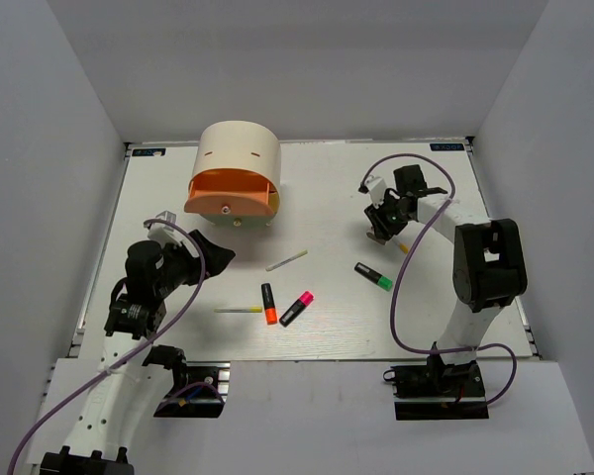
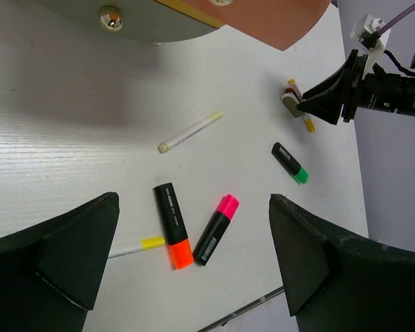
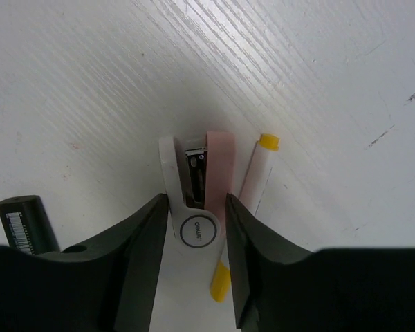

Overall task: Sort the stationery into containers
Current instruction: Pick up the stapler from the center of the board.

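Observation:
My right gripper (image 1: 381, 230) is down on the table at the right, part open around a small pink-white piece (image 3: 202, 181) that is not yet held between its fingers (image 3: 142, 235). A thin pale pen with yellow ends (image 3: 254, 176) lies right beside that piece. A green-capped marker (image 1: 373, 276) lies nearer. Orange-capped (image 1: 268, 303) and pink-capped (image 1: 297, 308) markers lie mid-table with two pale pens (image 1: 287, 260) (image 1: 238, 310). My left gripper (image 1: 213, 252) is open and empty, hovering left of them (image 2: 194, 207). The cream cabinet (image 1: 240, 158) has its orange drawer (image 1: 230, 196) pulled open.
A yellow drawer edge (image 1: 274, 198) shows beside the orange one, with round knobs (image 1: 224, 211) below. White walls enclose the table on three sides. In the left wrist view the right arm's gripper (image 2: 301, 105) shows at the upper right.

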Tool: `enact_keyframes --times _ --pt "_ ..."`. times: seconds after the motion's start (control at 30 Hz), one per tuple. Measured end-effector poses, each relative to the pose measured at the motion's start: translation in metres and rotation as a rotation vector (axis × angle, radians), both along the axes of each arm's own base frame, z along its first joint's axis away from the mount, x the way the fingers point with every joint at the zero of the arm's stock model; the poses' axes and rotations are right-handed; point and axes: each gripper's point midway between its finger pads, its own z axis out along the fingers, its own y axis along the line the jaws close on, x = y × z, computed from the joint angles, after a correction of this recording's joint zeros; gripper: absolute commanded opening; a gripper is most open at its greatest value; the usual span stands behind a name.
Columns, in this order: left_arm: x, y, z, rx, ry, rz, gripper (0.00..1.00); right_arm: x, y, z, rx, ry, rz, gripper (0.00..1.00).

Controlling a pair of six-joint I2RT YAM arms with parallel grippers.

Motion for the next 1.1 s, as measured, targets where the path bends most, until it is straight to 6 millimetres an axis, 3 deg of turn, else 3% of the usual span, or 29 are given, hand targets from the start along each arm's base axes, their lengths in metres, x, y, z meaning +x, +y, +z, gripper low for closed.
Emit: enact_keyframes --times 0.1,0.3,0.4,0.83,1.1 --pt "-0.0007 0.0007 -0.0008 0.002 0.004 0.003 0.99 0.0015 0.0017 0.0005 -0.004 -0.009 0.003 0.42" --pt "-0.0022 0.0009 -0.0003 -0.001 0.004 0.006 0.99 -0.0002 0.0065 -0.0006 -0.012 -0.012 0.018 0.58" --pt "-0.0022 0.0009 -0.0002 -0.002 0.004 0.007 0.99 -0.0011 0.0094 -0.0009 -0.019 -0.014 0.028 0.6" --pt "-0.0021 0.0007 0.0001 -0.006 0.006 0.008 0.99 0.002 0.0054 -0.0022 -0.051 -0.051 0.017 0.58" --pt "-0.0012 0.0004 0.0013 -0.01 0.002 0.009 0.99 0.0068 0.0027 0.0068 -0.061 -0.094 0.008 0.57"
